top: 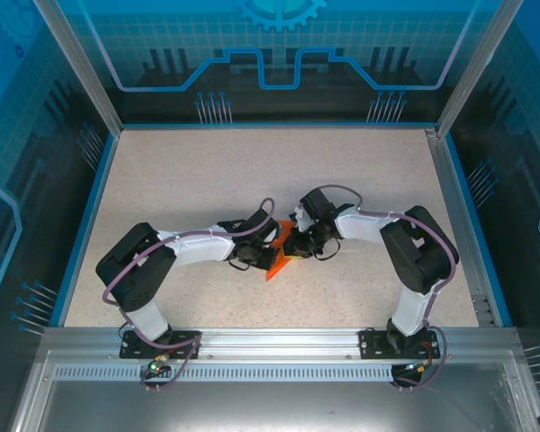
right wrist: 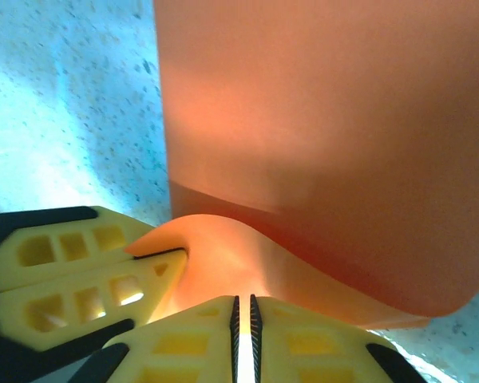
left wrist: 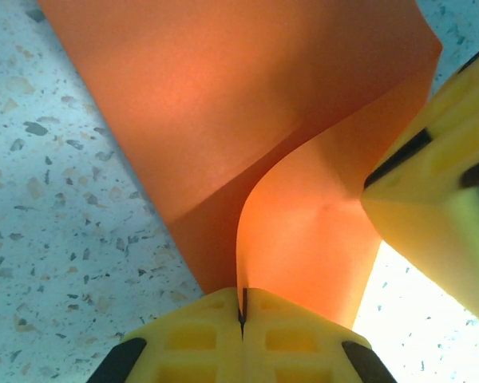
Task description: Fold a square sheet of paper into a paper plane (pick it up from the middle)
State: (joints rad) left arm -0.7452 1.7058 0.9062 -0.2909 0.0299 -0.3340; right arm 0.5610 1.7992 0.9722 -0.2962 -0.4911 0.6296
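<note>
Top external view: both arms are bent inward and meet at mid-tabletop, over the speckled beige tabletop (top: pixel 207 180). A thin, bright orange paper sheet (top: pixel 277 266), creased, sits between the two wrists. One pointed corner lies on the tabletop just in front of them.

Left end effector (left wrist: pixel 242 309): the yellow fingers are pressed together with only a dark hairline seam between them. An upturned edge of the orange paper sheet (left wrist: pixel 223 104) runs straight into that seam, so it is clamped on the paper. In the top view this end effector (top: pixel 268 248) is at the sheet's left side.

Right end effector (right wrist: pixel 243 319): the yellow fingers are nearly closed, leaving a very thin bright slit. A curled flap of the orange paper sheet (right wrist: pixel 319 120) bends down to meet the slit, but the paper is not yet pinched there. In the top view it (top: pixel 299 245) is at the sheet's right side, very near the left one.

Cross-views: a finger (left wrist: pixel 431 215) of the right end effector touches the lifted flap in the left wrist view. The fingers (right wrist: pixel 132 239) of the left end effector grip the curl's tip in the right wrist view.

Sheet state: the main panel slopes toward the tabletop (left wrist: pixel 48 239), with a fold line across it. The flap between the end effectors is raised and bowed.
</note>
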